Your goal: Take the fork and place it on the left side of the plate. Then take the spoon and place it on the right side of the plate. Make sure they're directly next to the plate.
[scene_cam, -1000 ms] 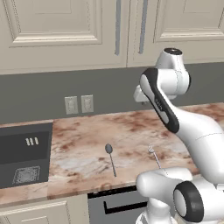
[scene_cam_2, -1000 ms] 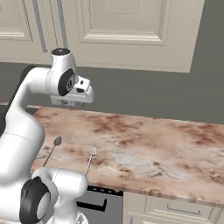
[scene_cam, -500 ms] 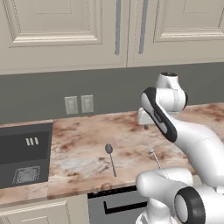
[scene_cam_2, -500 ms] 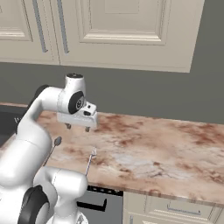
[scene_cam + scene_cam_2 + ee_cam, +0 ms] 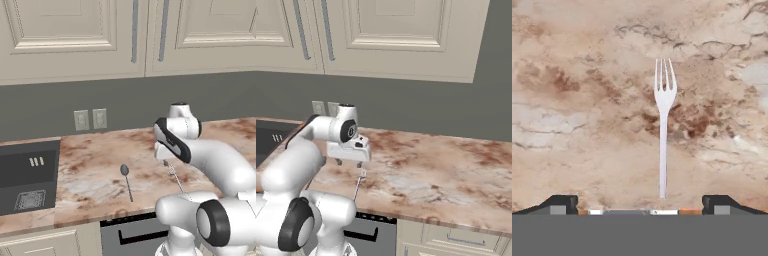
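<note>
On counter [image 5: 95, 165], hand [image 5: 349, 162] open above fork [image 5: 663, 125]; left base view adds spoon [image 5: 127, 181].

A kitchen is shown. Cream panelled cabinets [image 5: 75, 35] are seen across the top, a marbled counter [image 5: 446, 170] below, and a dark sink [image 5: 25, 180] at the left edge.

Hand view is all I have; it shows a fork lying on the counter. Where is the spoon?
Observer: The spoon lies on the counter left of the fork, apart from it, bowl toward the wall.
Operator: Is the gripper touching the fork?
Observer: No. In the right base view the gripper hangs open above the fork's tines, clear of the counter.
Operator: What is beyond the spoon?
Observer: A dark sink at the counter's left end.
</note>
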